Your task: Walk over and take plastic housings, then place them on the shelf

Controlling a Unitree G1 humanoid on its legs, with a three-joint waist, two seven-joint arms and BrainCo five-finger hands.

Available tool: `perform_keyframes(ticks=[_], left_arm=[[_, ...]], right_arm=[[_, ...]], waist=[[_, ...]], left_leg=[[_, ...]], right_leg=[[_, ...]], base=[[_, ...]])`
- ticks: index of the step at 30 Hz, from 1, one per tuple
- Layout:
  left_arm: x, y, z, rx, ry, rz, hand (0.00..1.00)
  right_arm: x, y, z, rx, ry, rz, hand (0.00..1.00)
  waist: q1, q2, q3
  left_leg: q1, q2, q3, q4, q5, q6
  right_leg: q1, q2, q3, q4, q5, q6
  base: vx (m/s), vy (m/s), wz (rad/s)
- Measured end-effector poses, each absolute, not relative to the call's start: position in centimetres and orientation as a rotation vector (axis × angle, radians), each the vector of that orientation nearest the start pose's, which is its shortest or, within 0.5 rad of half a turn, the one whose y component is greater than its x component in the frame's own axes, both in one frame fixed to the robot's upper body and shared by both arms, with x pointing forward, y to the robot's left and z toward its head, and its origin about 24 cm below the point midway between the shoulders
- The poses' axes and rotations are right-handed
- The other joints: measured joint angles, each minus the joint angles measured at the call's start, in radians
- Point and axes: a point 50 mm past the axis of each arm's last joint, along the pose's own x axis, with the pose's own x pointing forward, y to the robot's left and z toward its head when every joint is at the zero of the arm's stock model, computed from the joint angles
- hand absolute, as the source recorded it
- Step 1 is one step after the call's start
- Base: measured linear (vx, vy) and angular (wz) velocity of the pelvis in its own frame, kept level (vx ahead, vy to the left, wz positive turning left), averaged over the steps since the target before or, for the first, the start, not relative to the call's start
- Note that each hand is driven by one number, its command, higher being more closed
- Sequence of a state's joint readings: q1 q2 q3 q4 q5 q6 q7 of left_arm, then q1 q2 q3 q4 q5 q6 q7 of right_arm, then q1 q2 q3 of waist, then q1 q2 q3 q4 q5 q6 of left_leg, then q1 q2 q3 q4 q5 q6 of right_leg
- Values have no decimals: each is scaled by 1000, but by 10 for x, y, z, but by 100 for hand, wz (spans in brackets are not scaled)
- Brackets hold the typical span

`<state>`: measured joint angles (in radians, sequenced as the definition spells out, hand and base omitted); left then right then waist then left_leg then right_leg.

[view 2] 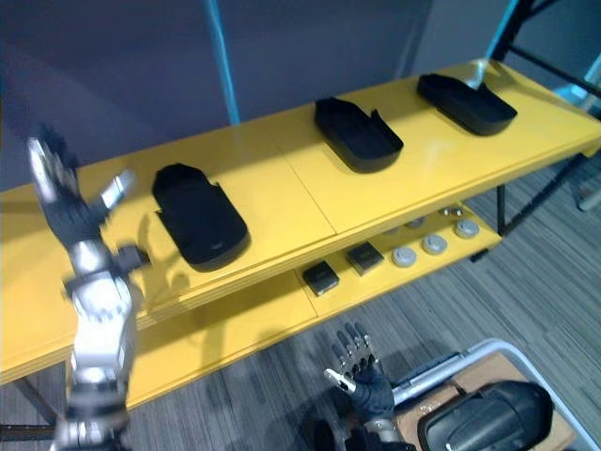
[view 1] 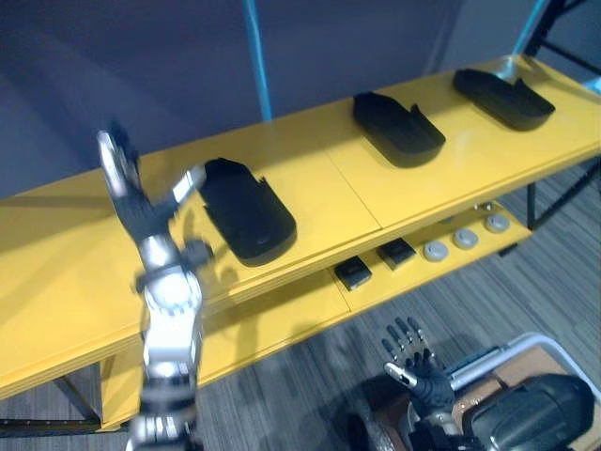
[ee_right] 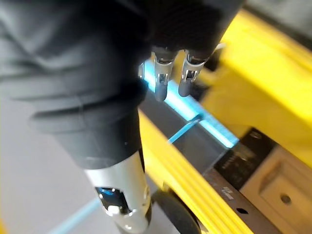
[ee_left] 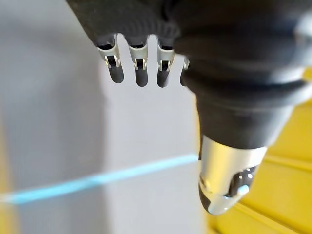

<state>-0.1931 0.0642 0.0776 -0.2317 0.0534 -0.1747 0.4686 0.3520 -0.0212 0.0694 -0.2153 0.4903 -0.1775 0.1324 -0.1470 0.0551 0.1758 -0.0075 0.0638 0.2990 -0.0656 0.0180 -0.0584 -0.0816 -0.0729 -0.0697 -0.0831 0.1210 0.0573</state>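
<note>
Bright even overhead light, soft shadows beside dark housings [view 1: 246, 211], slight glare on yellow shelf [view 1: 315, 164]

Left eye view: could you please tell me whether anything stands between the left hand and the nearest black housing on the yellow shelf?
Nothing visible does. The left hand, fingers straight, hovers right beside the housing over bare yellow shelf, its thumb pointing toward the housing's edge. The right hand is lower, at about table-top height.
</note>
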Motion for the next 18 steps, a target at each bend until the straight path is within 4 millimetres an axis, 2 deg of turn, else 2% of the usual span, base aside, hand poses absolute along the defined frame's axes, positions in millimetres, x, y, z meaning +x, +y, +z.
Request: perform_keyframes(ticks=[2, 4, 8, 12, 18], left_arm=[[246, 163, 132, -48, -507, 401, 0], [238, 146, 121, -74, -458, 295, 0], [231, 110, 102, -89, -370, 64, 0], [231, 90, 85, -95, -293, -68, 0], [242, 70, 70, -175, -197, -171, 0]], right_arm=[[192, -158, 43, 400, -115, 15, 0], [197, -157, 47, 355, -131, 4, 0], [198, -147, 43, 364, -108, 3, 0], [193, -134, 35, 337, -62, 44, 0], [198, -128, 40, 304, -78, 40, 0]], waist=[[15, 6, -29], [28, 10, -44], [28, 10, -76], [23, 9, -89], [20, 7, -95]], left_leg=[[8, -9, -31, -12, 7, 2], [15, -16, -50, -20, 15, 6], [23, -25, -76, -21, 18, 10], [21, -24, -74, -21, 19, 9], [-7, -19, -41, -20, 19, 7]], right_leg=[[18, -9, -30, 0, -6, 4], [33, -16, -51, 0, -8, 6], [47, -28, -77, 0, -13, 12], [44, -28, -75, 0, -13, 13], [0, -20, -45, 2, -8, 8]], base=[[-56, 23, 44], [-46, 17, 32], [-54, 11, 21], [-22, -5, -1], [-15, -16, -15]])
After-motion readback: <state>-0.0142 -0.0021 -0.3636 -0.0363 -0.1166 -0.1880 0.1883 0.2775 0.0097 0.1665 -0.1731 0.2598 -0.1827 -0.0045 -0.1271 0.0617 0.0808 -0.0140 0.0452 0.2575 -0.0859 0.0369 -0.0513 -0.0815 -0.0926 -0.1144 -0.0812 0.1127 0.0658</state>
